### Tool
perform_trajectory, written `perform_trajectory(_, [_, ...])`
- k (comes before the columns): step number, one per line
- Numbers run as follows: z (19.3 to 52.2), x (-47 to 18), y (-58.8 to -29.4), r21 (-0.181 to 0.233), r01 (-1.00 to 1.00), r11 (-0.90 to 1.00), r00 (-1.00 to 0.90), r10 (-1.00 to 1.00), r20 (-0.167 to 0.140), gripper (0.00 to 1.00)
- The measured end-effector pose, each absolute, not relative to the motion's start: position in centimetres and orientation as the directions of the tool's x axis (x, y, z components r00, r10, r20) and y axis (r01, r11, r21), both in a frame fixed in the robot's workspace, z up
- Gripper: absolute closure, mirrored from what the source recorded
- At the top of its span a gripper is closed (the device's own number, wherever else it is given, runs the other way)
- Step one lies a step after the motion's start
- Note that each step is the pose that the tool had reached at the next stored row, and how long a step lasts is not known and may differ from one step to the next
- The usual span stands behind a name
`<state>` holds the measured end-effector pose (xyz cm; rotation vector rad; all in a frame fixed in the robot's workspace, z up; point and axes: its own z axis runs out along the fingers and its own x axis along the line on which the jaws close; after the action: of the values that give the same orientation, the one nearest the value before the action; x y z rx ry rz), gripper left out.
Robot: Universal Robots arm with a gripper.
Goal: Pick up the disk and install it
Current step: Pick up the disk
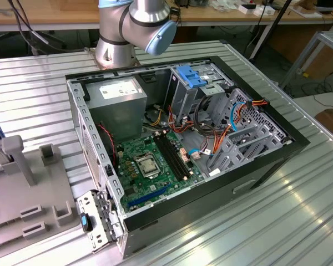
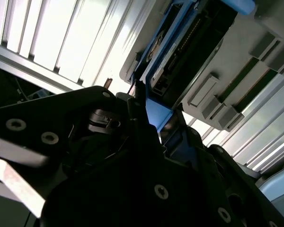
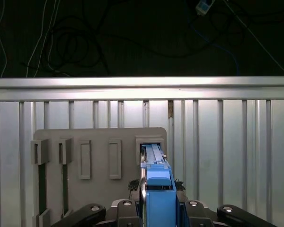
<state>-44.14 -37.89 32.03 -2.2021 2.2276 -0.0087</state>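
The gripper (image 3: 158, 210) is clamped on the disk (image 3: 153, 153). In the first wrist view its jaws sit tight against both sides of the blue frame (image 3: 158, 189), and I see no gap there. The disk stands on edge, its far end down in a slot of the grey holder (image 3: 99, 142), just beyond the gripper. Under the holder is the ribbed table (image 3: 236, 142). I judge the disk stiff, rather heavy and sensitive to knocks. The smooth plastic frame may slip, so a square hold on its two flat sides is best. The open case (image 1: 299, 141) lies farther off, beside the holder
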Motion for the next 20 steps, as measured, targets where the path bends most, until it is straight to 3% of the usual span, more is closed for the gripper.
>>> perform_trajectory(7, [32.2,-44.1,-37.9,-0.012,-1.0,0.011,-0.011,-1.0,-0.002,0.63])
perform_trajectory(20, [35.3,-44.1,-37.9,-0.018,-1.0,0.012,-0.012,-1.0,-0.003,0.63])
